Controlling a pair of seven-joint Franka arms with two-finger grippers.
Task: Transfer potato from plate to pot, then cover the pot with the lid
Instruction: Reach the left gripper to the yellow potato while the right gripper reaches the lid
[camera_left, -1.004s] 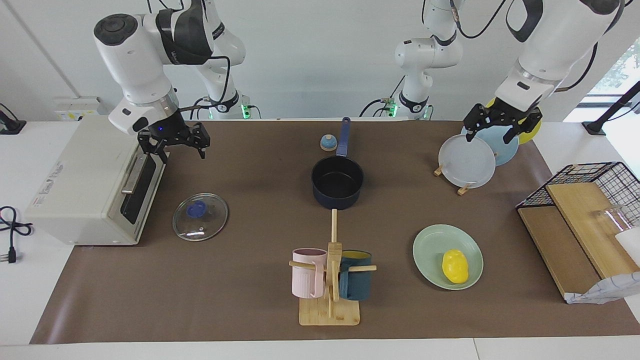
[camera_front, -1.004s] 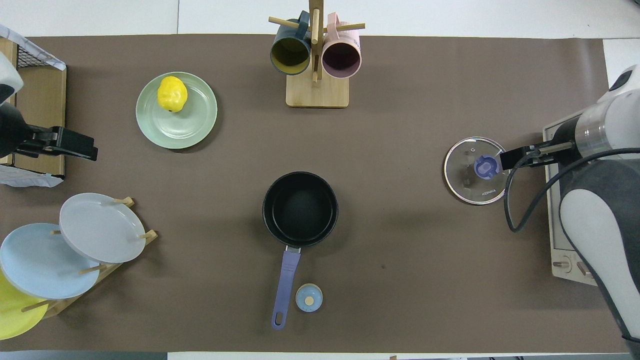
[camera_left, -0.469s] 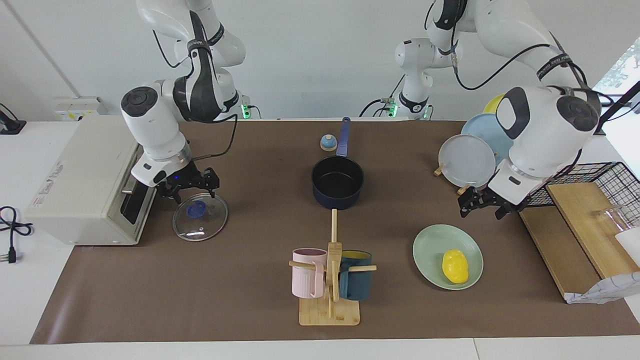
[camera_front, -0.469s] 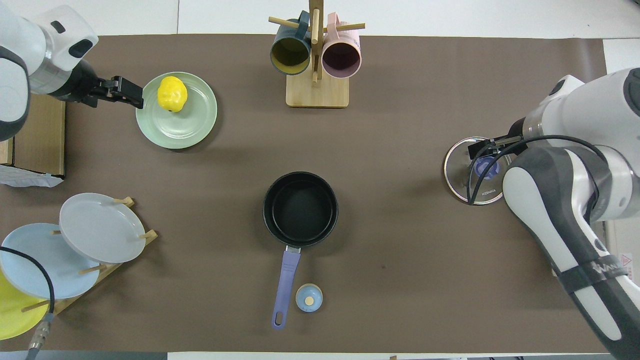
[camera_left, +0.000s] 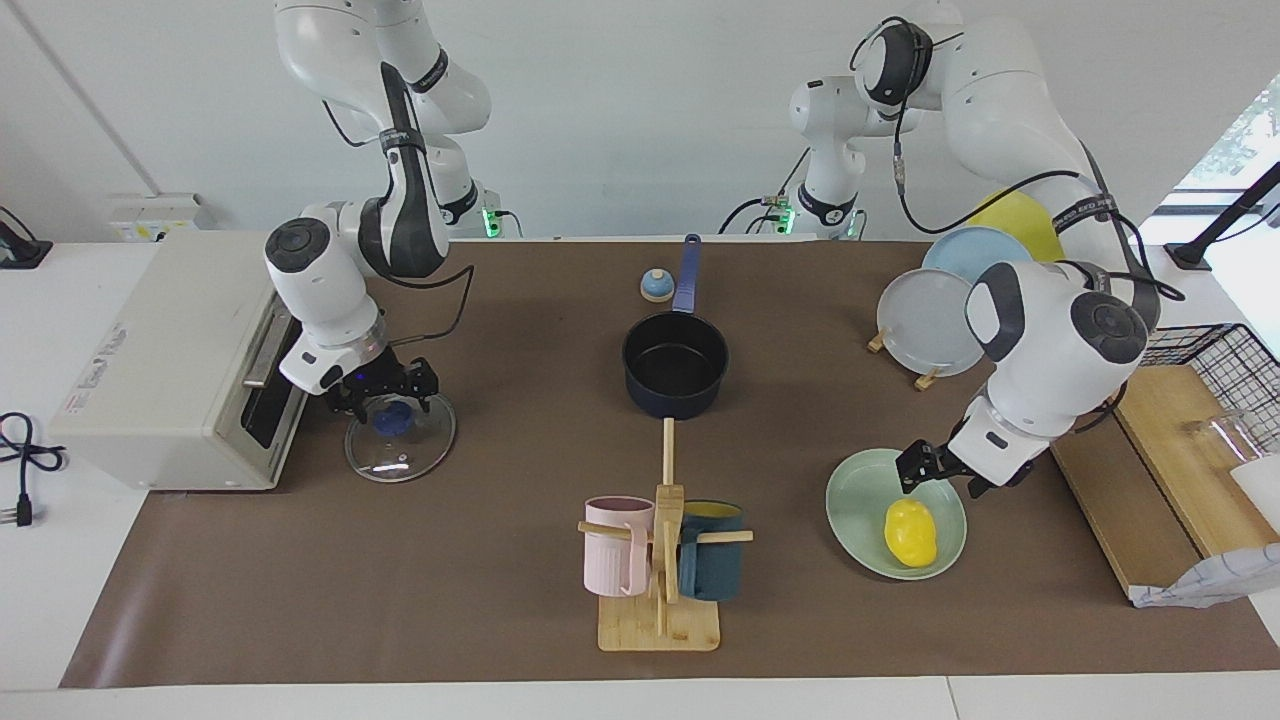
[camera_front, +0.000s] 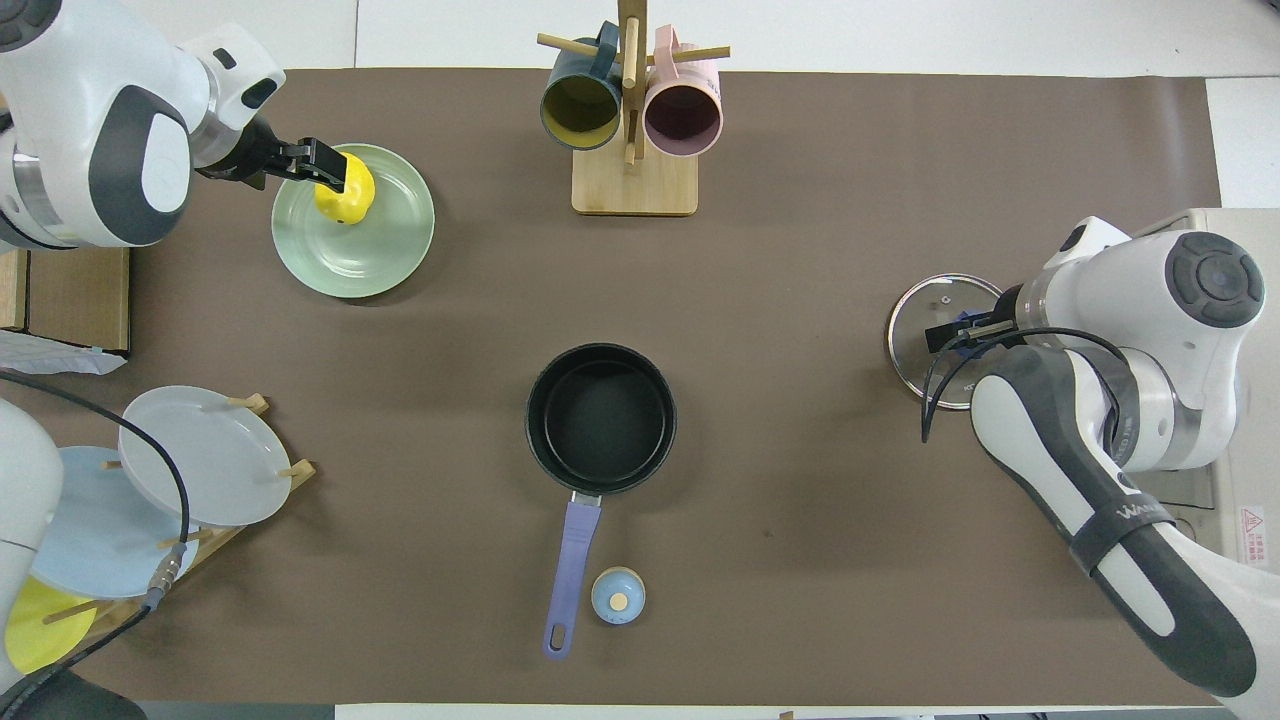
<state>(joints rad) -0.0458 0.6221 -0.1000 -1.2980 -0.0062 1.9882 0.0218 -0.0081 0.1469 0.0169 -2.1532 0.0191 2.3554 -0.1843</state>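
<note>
Potato (camera_left: 910, 531): glossy yellow oval lying on the mint-green plate (camera_left: 858, 500), judged light, firm and slippery, best taken across its narrow middle; left pincer (camera_left: 937, 474) poised above it, fingers apart.

From up top, the left end effector (camera_front: 335, 170) sits over the mint plate (camera_front: 385, 250), its tip covering one edge of the yellow potato (camera_front: 348, 200). It's not touching. The right end effector (camera_front: 950, 332) is over the glass lid (camera_front: 925, 345), hiding the knob. The dark pot (camera_front: 600, 417) sits between the two end effectors on the brown surface (camera_front: 800, 200), with a small blue bell (camera_front: 618, 596) beside its handle.
</note>
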